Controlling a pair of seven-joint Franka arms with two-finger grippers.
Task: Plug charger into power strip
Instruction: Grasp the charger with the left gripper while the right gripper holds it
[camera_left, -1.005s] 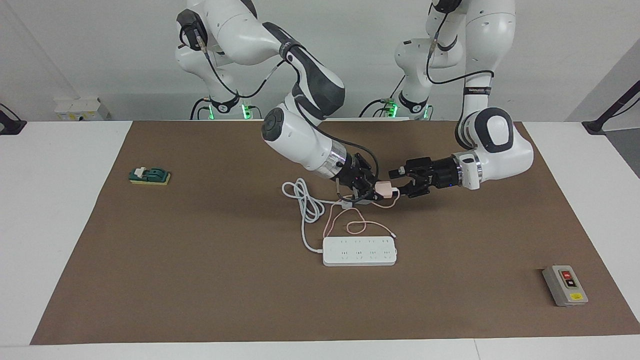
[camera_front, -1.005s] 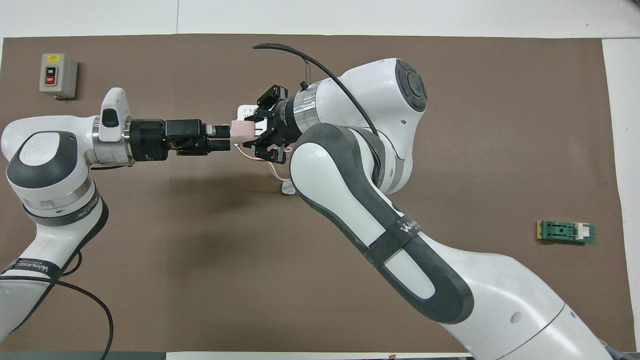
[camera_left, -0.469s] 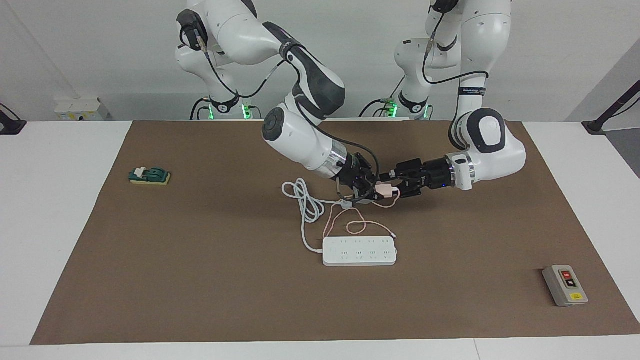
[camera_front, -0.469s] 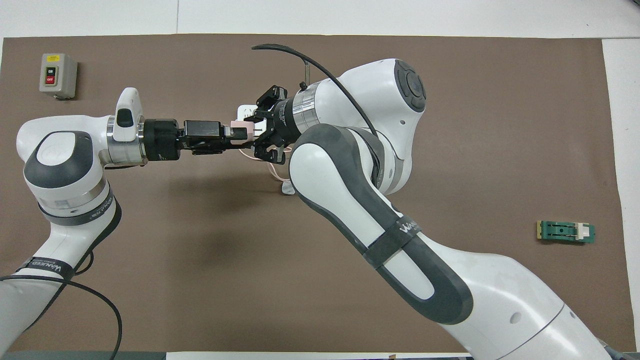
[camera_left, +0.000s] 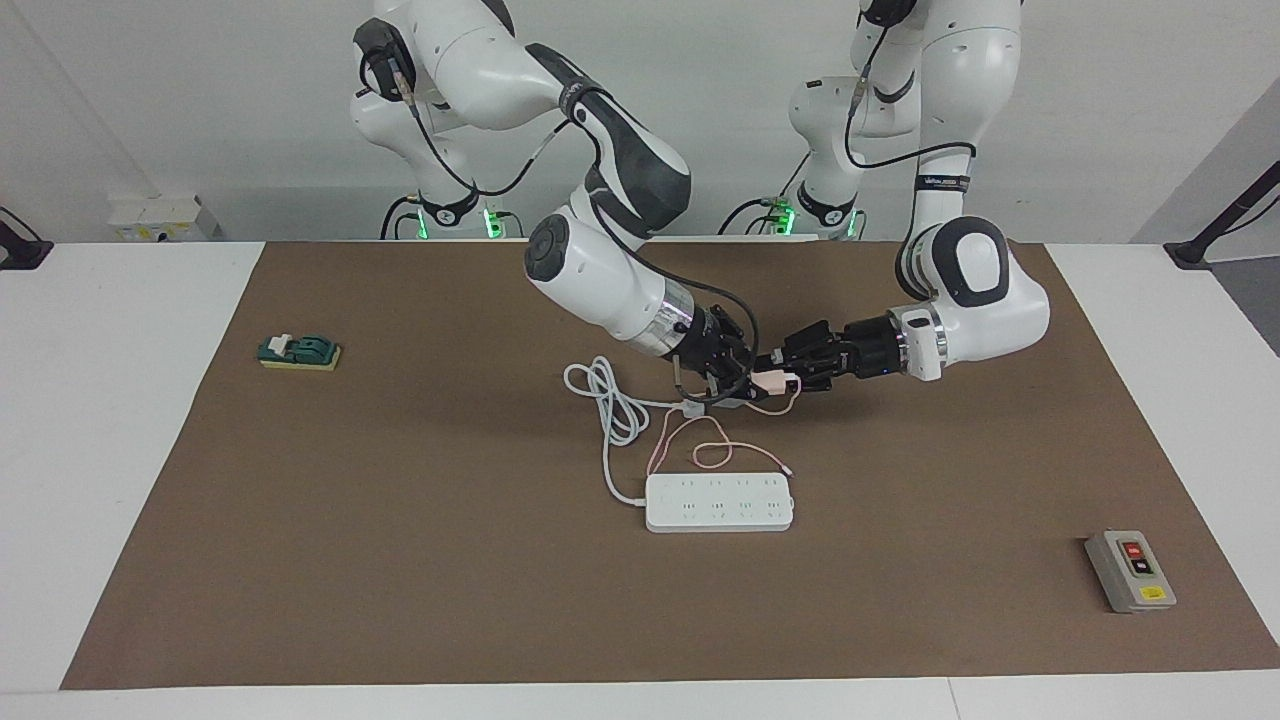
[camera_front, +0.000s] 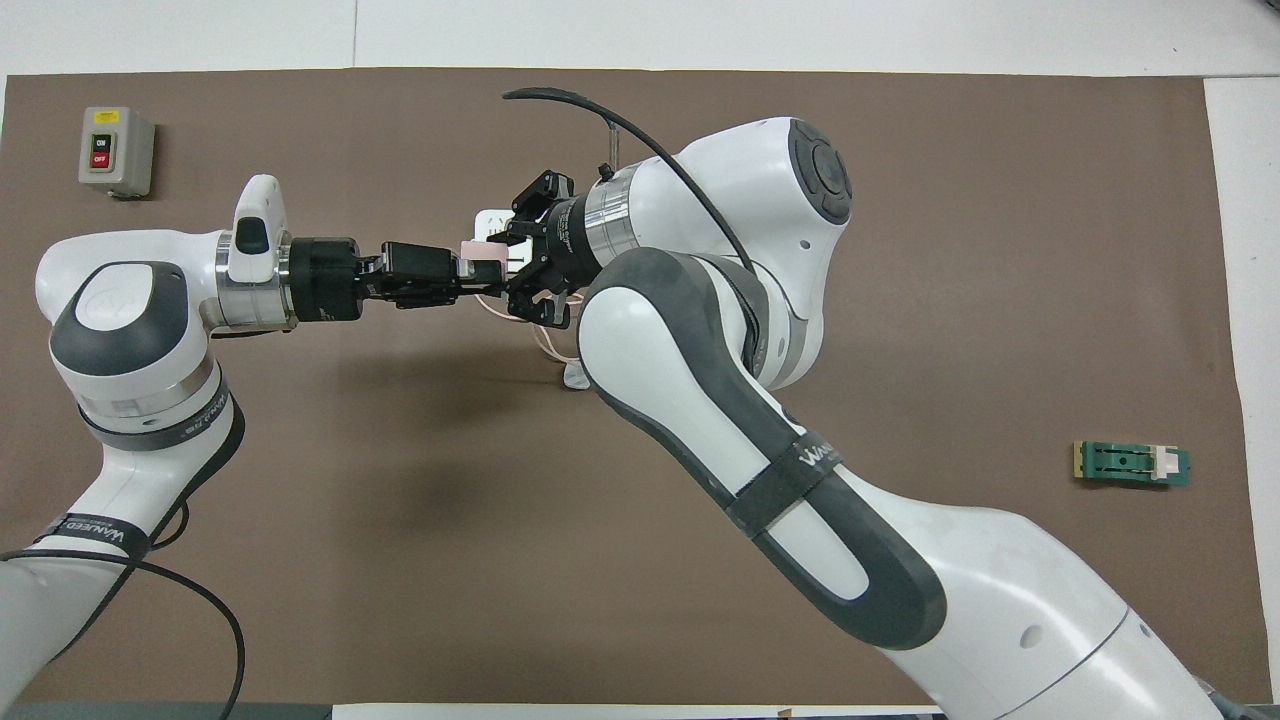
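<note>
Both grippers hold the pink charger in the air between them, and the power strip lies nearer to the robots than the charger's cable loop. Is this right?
One thing is wrong. In the facing view the power strip lies farther from the robots than the cable loop, not nearer. The rest stands: the left gripper and the right gripper both hold the pink charger in the air between them.

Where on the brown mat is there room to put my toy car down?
Bare mat lies between the green switch block and the power strip, and between the strip and the grey button box. It is crowded mid-table, where both grippers meet at the pink charger above coiled cords.
</note>
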